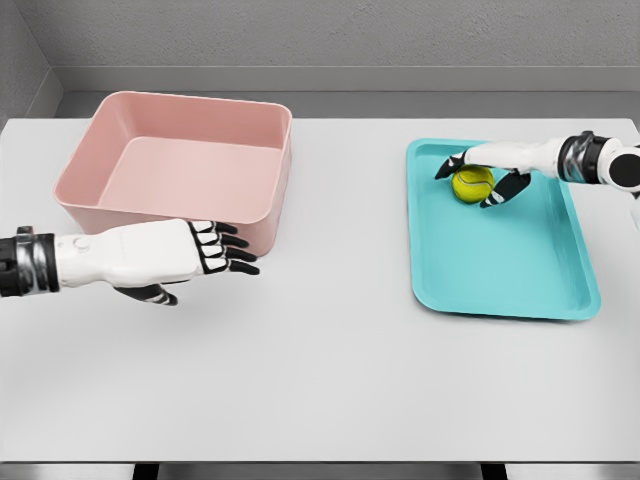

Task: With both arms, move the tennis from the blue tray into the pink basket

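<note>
Right robot hand (482, 178) cups the tennis ball (472, 183) on the blue tray (500, 265), fingers curled around it — grasping step, lift next — while the left robot hand (205, 258) waits loosely open beside the pink basket (180, 165).

1. Between the pink plastic basket (180, 170) and the flat blue tray (500, 250) the white table (340, 380) is bare.
2. The white left hand (175, 255) blocks the pink basket's near wall.
3. The basket's top is open.
</note>
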You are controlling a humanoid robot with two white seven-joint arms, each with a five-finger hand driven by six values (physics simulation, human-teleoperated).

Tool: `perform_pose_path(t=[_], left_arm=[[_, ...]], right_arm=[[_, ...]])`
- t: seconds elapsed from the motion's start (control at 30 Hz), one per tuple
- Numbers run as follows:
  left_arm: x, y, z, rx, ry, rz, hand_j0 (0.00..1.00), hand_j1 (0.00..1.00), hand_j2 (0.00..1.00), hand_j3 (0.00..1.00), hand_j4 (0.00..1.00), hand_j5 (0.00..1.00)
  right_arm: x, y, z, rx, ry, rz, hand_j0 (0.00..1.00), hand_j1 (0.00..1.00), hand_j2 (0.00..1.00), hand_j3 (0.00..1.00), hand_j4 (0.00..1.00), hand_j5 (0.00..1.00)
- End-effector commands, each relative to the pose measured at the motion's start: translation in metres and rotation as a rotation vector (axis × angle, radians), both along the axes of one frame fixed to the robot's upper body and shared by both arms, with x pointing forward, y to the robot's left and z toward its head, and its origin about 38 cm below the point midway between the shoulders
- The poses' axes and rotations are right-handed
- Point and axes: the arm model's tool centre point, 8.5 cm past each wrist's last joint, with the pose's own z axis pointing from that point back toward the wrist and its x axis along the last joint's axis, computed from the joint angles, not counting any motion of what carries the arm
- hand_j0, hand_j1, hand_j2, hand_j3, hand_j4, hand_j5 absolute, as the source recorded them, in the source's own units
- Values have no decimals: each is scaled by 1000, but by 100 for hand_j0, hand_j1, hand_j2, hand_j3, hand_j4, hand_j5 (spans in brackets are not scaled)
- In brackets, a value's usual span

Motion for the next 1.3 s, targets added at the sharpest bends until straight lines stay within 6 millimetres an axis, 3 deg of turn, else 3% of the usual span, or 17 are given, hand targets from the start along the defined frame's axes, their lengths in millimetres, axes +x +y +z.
perform_pose_path(t=[0.0, 0.23, 0.37, 0.87, 1.07, 1.2, 1.27], left_arm=[[0, 6, 2, 8, 1, 12, 100, 100, 100, 100, 100, 100], [-1, 11, 2, 21, 3, 21, 100, 100, 100, 100, 100, 100], [-1, 13, 2, 26, 3, 25, 100, 100, 100, 100, 100, 100], [-1, 13, 2, 28, 2, 23, 100, 100, 100, 100, 100, 100], [-1, 8, 1, 18, 4, 16, 100, 100, 100, 100, 100, 100], [-12, 12, -20, 58, 68, 6, 100, 100, 100, 100, 100, 100], [-17, 23, -27, 143, 103, 11, 100, 100, 100, 100, 100, 100]], right_arm=[[0, -2, 0, 3, 2, -9, 70, 70, 70, 70, 70, 70], [0, -5, -2, -2, 8, -18, 56, 56, 56, 56, 56, 56], [0, -6, -2, -2, 9, -19, 54, 54, 54, 54, 54, 54], [0, 3, 40, -8, -89, 62, 51, 51, 51, 51, 51, 51], [-10, 19, 59, -24, -145, 153, 51, 51, 51, 51, 51, 51], [-21, 35, 67, -40, -169, 230, 50, 50, 50, 50, 50, 50], [-28, 46, 73, -43, -189, 280, 50, 50, 50, 50, 50, 50]])
